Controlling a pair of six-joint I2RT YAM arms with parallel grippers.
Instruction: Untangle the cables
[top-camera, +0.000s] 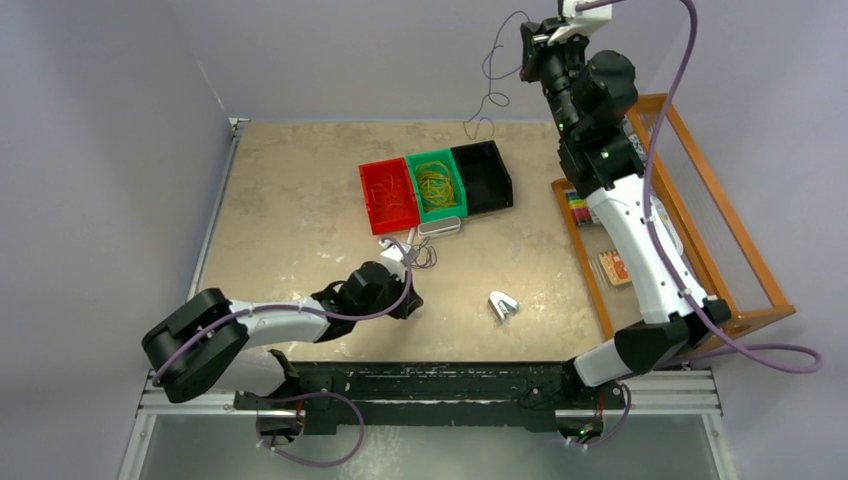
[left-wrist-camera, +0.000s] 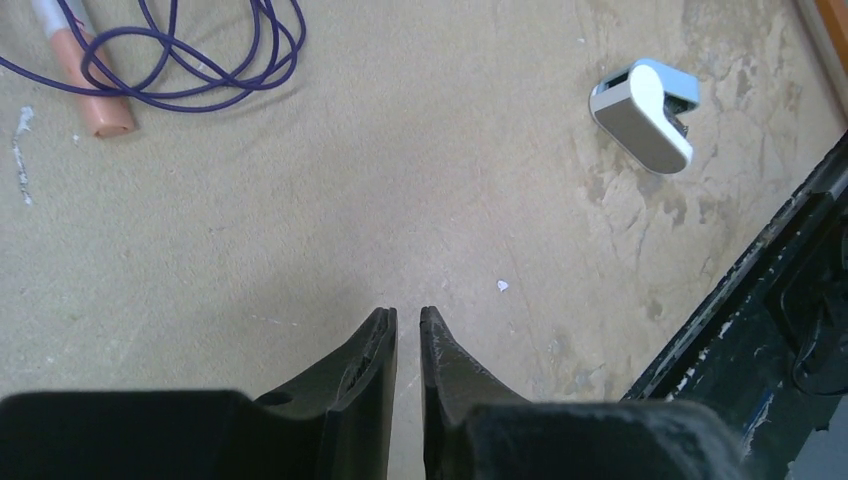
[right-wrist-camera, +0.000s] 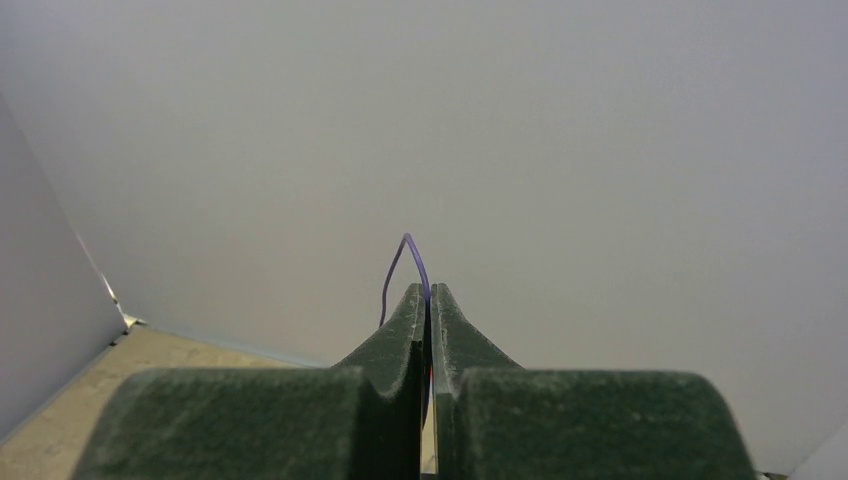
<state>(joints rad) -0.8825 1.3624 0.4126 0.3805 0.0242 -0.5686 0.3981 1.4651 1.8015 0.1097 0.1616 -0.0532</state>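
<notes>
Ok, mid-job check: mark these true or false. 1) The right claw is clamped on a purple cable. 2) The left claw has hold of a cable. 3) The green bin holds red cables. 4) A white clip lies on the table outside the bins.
1) True. The right claw is shut on the lifted purple cable, high above the table.
2) False. The left claw has nothing between its fingers. The second purple cable lies on the table, apart from it.
3) False. The green bin holds yellow cables. The red cables are in the red bin.
4) True. The white clip lies on bare tabletop.
</notes>
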